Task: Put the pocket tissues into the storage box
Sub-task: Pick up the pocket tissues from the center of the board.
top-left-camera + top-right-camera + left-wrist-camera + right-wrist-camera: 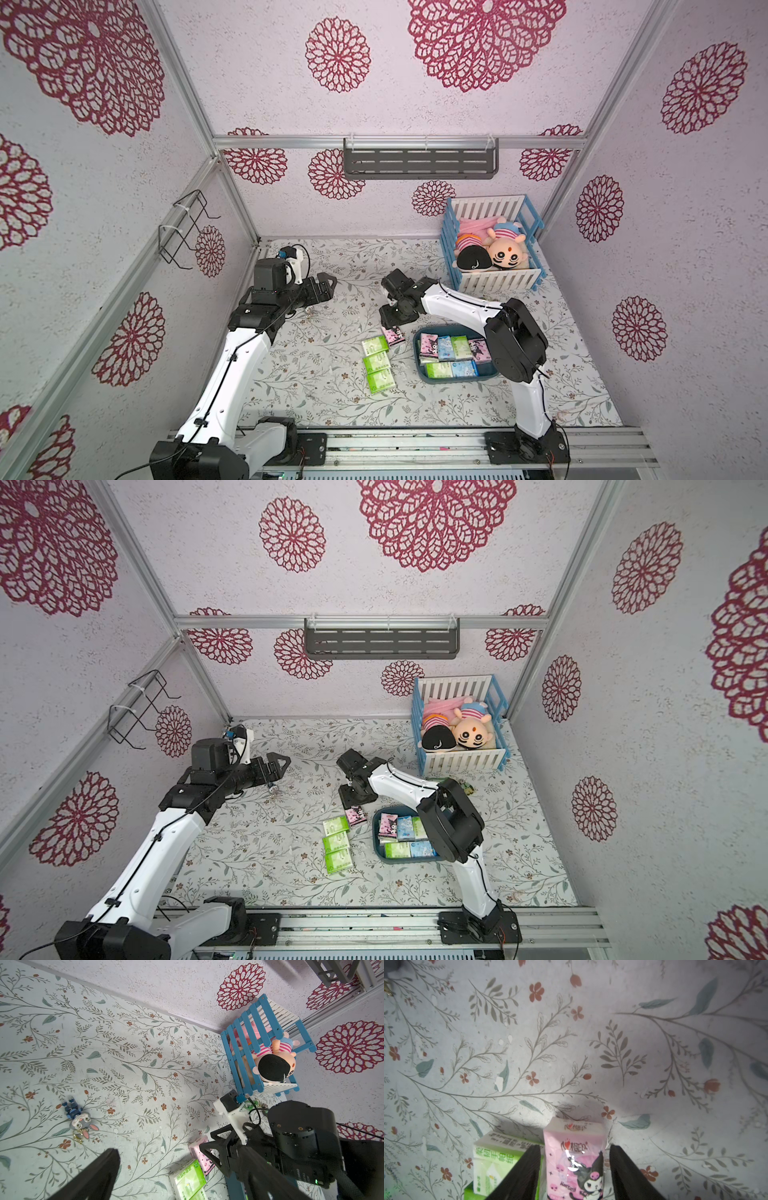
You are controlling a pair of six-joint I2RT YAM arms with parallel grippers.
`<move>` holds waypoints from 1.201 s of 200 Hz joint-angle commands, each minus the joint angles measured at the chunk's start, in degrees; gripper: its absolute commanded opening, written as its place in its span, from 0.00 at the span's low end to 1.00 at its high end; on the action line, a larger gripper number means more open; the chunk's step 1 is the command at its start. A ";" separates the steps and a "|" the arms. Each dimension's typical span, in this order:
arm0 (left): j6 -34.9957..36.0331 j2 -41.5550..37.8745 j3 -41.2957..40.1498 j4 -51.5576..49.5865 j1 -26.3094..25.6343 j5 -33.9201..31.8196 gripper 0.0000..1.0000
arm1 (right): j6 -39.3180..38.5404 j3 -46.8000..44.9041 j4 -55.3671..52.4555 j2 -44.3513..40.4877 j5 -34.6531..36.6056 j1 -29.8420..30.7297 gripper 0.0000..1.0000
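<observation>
Right wrist view: right tool (575, 1147) spread astride pink pack (572, 1134) lying on counter (654, 1053) | green packs (378, 361) beside it | storage box (418, 353) near, holding several packs | left tool (330, 283) spread, well apart.

I've got the dark teal box (417, 353) sitting level, already holding pink, blue and green tissue packs (446, 347) laid side by side. At its nine o'clock, three green packs (377, 363) in a column; at ten o'clock, one pink pack (393, 336), flat, cartoon face up.
</observation>
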 commanded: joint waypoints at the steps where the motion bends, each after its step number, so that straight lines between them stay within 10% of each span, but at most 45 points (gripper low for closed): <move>1: -0.65 0.07 -0.76 1.77 0.51 -0.08 0.97 | -0.96 -0.39 1.16 0.40 -1.58 -0.31 0.59; 74: -0.36 -0.19 -0.48 1.75 0.45 -0.32 0.97 | -0.70 -0.63 3.07 2.50 -3.69 -0.40 0.53; 111: 0.96 -0.80 0.32 0.05 0.75 -2.54 0.97 | 0.23 -1.26 5.21 1.84 -3.29 -0.40 0.22; 151: 0.62 -0.85 0.91 -0.34 0.77 -4.33 0.97 | 1.72 -1.11 6.95 0.15 -2.05 -0.62 0.09; 240: 4.62 2.58 4.70 -1.13 -7.99 -4.42 0.97 | 9.45 -24.26 23.04 -33.44 5.49 -4.75 0.03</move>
